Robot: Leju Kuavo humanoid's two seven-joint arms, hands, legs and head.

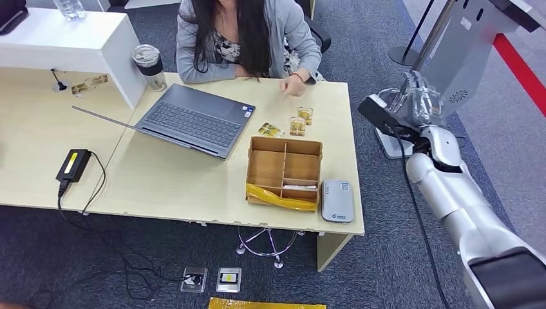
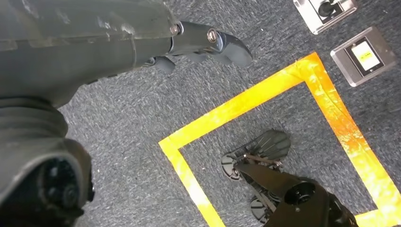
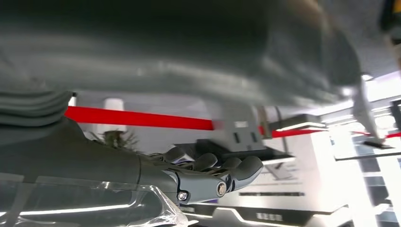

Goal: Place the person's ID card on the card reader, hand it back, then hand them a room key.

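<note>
Pale desk with unreadable card reader, cards

bare desk strip before laptop, organiser box

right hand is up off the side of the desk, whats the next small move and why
Probably swing the right hand in over the desk toward the person's hand. It holds nothing and is raised beyond the desk's edge, while cards lie near her hand and the card reader sits bare.
</note>
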